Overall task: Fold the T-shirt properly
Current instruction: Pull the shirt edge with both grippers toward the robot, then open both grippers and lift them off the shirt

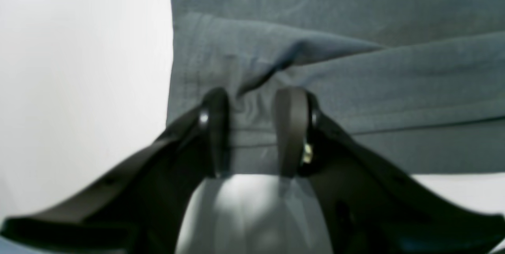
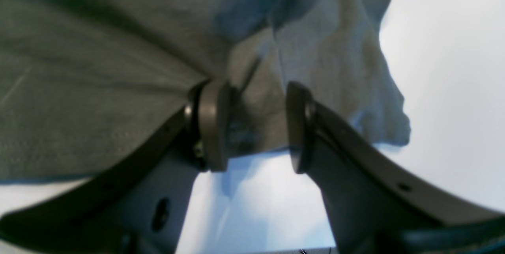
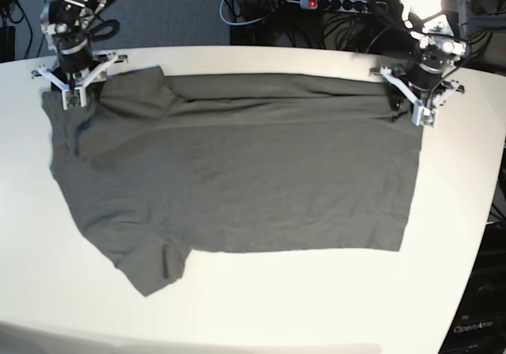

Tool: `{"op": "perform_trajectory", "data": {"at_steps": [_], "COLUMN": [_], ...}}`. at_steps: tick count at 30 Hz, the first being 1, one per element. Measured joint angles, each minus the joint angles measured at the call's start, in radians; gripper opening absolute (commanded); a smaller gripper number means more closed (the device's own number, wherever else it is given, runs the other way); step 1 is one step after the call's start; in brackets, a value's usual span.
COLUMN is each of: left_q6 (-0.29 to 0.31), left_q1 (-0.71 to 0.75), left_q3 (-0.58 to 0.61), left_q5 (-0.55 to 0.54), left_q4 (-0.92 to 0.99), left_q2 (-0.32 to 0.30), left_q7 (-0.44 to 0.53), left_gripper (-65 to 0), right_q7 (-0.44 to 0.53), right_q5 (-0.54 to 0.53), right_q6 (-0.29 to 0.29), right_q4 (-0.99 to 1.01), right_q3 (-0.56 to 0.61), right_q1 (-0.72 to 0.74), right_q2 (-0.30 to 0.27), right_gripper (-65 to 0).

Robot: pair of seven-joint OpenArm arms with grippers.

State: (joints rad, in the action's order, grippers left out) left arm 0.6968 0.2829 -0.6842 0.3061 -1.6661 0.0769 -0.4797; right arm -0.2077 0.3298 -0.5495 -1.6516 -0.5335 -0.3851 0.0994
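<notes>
Spread flat across the white table (image 3: 261,306), the T-shirt (image 3: 237,180) lies sideways with one sleeve toward the near edge and a strip along its far edge already doubled over. At the shirt's far left corner the right gripper (image 3: 73,81) has its fingers parted around a bunched sleeve edge, and at the far right corner the left gripper (image 3: 417,99) straddles the hem fold, jaws likewise apart. My judgement: both arms are letting go of the fold just laid, so next they must open wider, then move off and leave that edge at the far side.
</notes>
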Motion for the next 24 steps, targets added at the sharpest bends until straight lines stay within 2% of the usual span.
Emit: {"op": "perform_trajectory", "data": {"at_steps": [9, 19, 24], "left_q6": [0.007, 0.006, 0.012], "left_q1": [-0.018, -0.036, -0.034], "left_q3": [-0.003, -0.007, -0.005], "left_q5": [0.009, 0.048, 0.045], "left_q4": [-0.005, -0.074, -0.198], "left_q2": [0.0, 0.005, 0.044], "left_q7": [-0.026, -0.067, -0.071], "left_gripper": [-43.8, -43.6, -43.4], "right_q7": [-0.116, -0.121, -0.118], "right_q5": [0.061, 0.064, 0.062], "right_q6": [-0.016, -0.016, -0.018], "right_q4": [-0.128, -0.17, -0.226], "right_q3": [-0.002, -0.003, -0.003], "right_q1": [-0.033, -0.013, 0.004], "right_q2": [0.031, 0.031, 0.031], "right_gripper": [-41.2, -41.2, -41.1]}}
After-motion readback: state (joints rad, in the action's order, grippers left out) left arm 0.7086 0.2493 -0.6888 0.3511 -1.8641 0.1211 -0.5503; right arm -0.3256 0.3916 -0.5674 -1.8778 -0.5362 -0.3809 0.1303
